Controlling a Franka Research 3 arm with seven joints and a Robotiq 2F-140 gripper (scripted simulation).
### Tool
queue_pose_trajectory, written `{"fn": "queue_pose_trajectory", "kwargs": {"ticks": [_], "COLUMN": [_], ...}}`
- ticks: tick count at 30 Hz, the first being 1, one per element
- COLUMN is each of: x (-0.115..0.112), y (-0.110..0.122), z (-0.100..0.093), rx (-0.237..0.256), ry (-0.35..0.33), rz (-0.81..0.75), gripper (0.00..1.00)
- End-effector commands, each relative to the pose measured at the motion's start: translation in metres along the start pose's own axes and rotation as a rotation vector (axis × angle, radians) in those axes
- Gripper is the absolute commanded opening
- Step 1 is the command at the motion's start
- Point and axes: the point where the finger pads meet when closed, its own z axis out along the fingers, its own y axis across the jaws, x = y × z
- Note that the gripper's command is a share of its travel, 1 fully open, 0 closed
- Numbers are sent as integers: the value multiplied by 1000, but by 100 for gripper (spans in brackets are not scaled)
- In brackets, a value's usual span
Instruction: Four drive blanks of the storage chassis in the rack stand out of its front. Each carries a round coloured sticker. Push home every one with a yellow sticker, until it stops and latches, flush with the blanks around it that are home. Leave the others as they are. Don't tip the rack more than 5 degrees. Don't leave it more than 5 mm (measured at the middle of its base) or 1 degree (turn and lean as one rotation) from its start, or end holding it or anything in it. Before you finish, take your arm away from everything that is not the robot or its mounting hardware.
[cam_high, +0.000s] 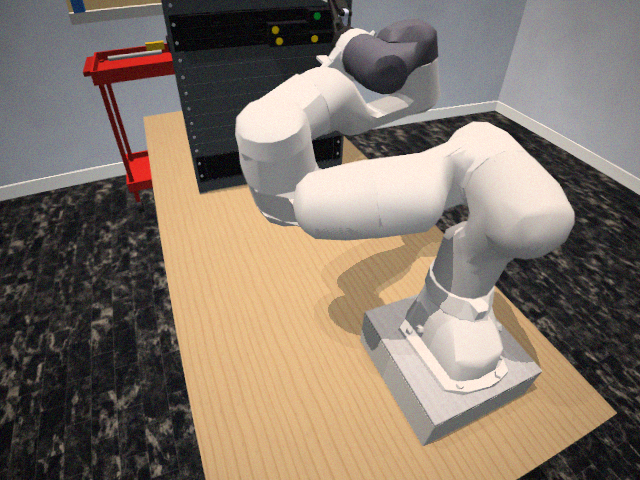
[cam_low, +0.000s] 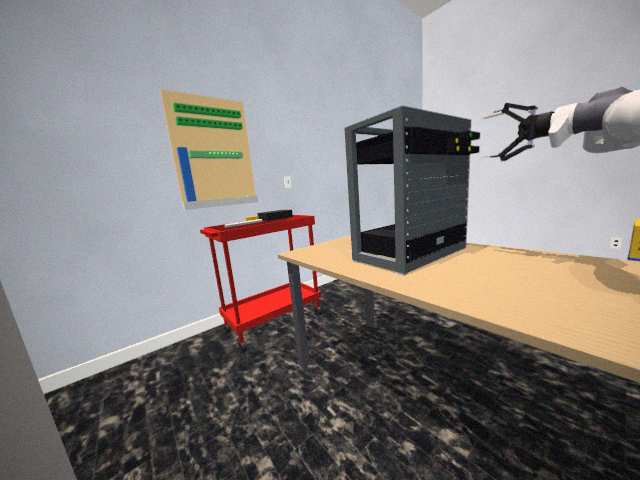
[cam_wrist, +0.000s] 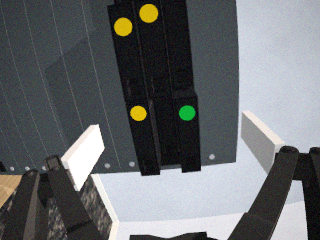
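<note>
The rack (cam_high: 232, 103) (cam_low: 398, 206) (cam_wrist: 215, 75) stands upright on the table, with the black storage chassis (cam_high: 222, 32) (cam_low: 426, 140) near its top. In the wrist view, a yellow-stickered blank (cam_wrist: 138, 113) and the green-stickered blank (cam_wrist: 187, 113) stand out near the chassis end. Two more yellow stickers, one (cam_wrist: 123, 26) (cam_high: 279, 40) and another (cam_wrist: 148, 13) (cam_high: 275, 29), lie side by side farther along; how far their blanks stand out is hard to tell. My gripper (cam_low: 484, 137) (cam_wrist: 169, 131) is open and empty in front of the chassis, its fingers spread above and below the right-hand blanks, apparently without contact. The arm partly hides it in the top view.
The wooden table (cam_high: 248, 310) (cam_low: 516, 289) carries the rack and the arm's grey base (cam_high: 444, 403). A red cart (cam_high: 129, 67) (cam_low: 268, 227) stands beyond the table's far end. A pegboard (cam_low: 211, 175) hangs on the wall behind. Open air separates the gripper's palm from the rack front.
</note>
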Motion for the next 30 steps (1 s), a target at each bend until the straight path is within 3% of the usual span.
{"fn": "queue_pose_trajectory", "kwargs": {"ticks": [1, 7, 30], "x": [6, -4, -4], "y": [2, 4, 4], "z": [-3, -3, -3], "rx": [2, 2, 2], "ry": [42, 42, 42], "rz": [-15, -15, -15], "gripper": [100, 100, 100]}}
